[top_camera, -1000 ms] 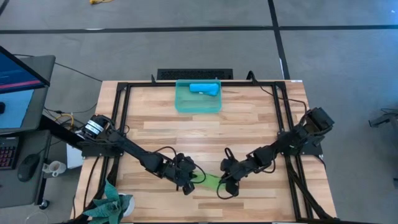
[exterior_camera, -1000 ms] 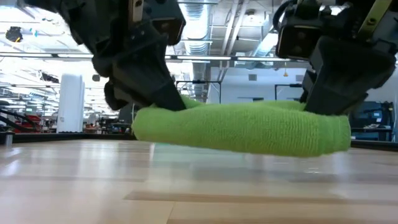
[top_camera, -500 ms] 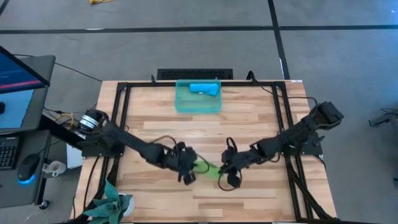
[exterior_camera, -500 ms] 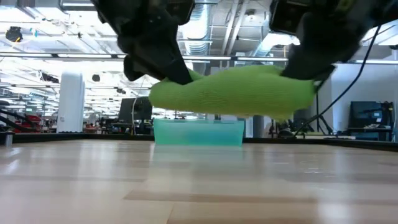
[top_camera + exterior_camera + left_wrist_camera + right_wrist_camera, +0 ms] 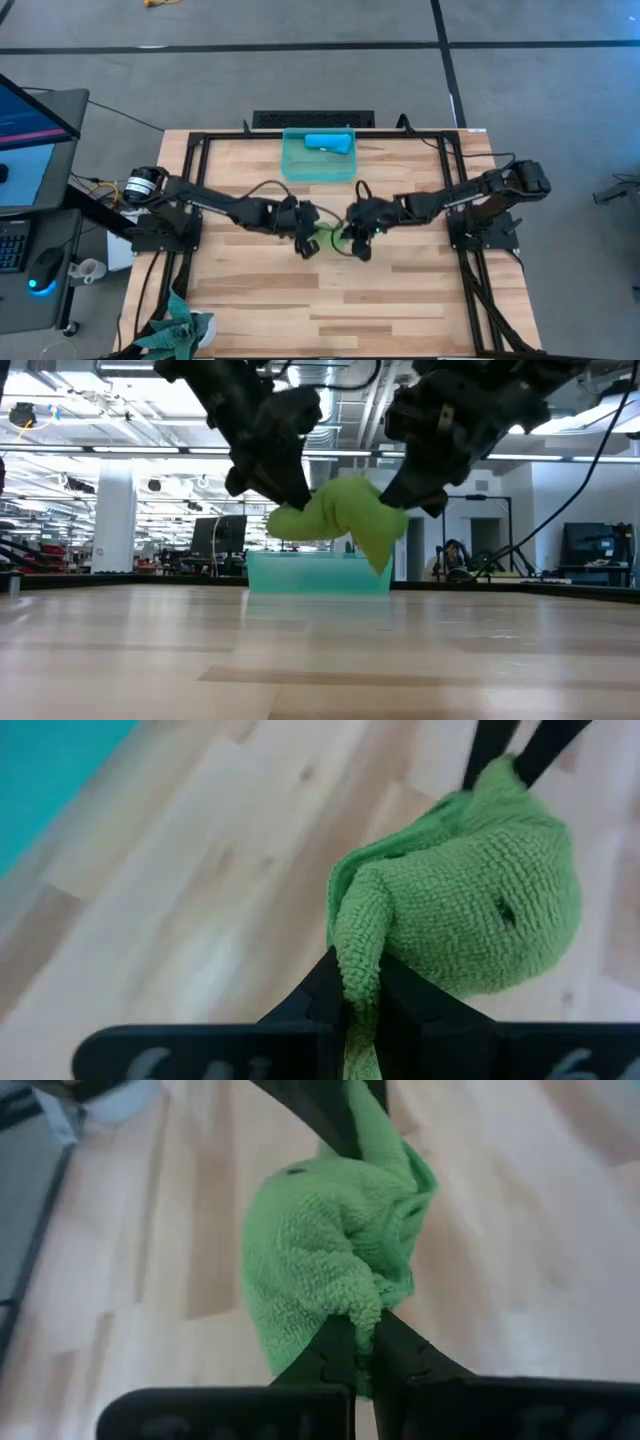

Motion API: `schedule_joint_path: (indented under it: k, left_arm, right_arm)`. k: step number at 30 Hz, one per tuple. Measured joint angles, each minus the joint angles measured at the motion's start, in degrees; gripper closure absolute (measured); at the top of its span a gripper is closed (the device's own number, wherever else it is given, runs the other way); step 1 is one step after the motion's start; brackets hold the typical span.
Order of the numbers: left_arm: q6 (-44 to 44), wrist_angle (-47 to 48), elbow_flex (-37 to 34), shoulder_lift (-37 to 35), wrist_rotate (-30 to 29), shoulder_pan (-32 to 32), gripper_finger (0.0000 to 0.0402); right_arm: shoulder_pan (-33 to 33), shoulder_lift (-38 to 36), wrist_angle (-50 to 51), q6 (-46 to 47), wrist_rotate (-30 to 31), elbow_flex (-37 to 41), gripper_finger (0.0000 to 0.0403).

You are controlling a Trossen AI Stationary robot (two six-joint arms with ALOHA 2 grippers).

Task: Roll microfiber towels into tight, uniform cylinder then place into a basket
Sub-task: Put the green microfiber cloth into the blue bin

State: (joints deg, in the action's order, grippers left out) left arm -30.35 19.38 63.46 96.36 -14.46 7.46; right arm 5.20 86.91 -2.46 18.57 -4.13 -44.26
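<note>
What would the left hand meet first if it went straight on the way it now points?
Likely the table. The left hand, shut on the green towel, points steeply down at the table, below the right hand holding the other end; depth is unclear.

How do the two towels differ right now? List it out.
1. Colour: the blue towel is sky-blue; the green towel is lime green.
2. Place: the blue towel lies in the basket; the green towel hangs above the table, short of the basket.
3. Hold: nothing grips the blue towel; the left gripper and right gripper each pinch an end of the green towel.
4. Shape: the blue towel is a roll; the green towel is bunched.

Both are soft cloths.
</note>
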Motion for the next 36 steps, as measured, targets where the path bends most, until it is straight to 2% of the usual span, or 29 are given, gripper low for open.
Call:
schedule_joint_path:
  k: [12,16,20,23,28,36]
  left_arm:
    - [7.04,-0.42,0.01,-2.12,6.17,-13.99,0.0384]
    - [10.31,-1.07,0.48,-3.29,6.44,-18.37,0.0384]
    - [13.12,-3.5,0.55,-4.37,10.13,-23.21,0.0384]
    - [15.01,-5.52,0.61,-4.55,9.95,-26.95,0.0384]
    - [18.44,-8.35,0.61,-4.53,8.47,-32.49,0.0384]
    - [22.59,-11.13,0.57,-2.2,7.77,-36.03,0.0396]
  right_arm:
    - [-15.28,-0.04,9.88,-14.12,-4.11,-6.57,0.038]
    - [-20.14,-0.04,13.56,-19.3,-5.24,-9.86,0.038]
    - [-25.11,-0.04,16.6,-23.04,-7.09,-13.63,0.038]
    - [-28.67,0.07,17.26,-26.8,-7.62,-16.25,0.038]
    - [-33.86,2.78,16.09,-32.23,-7.72,-19.42,0.038]
    - [-38.72,13.62,14.98,-36.92,-9.32,-22.38,0.038]
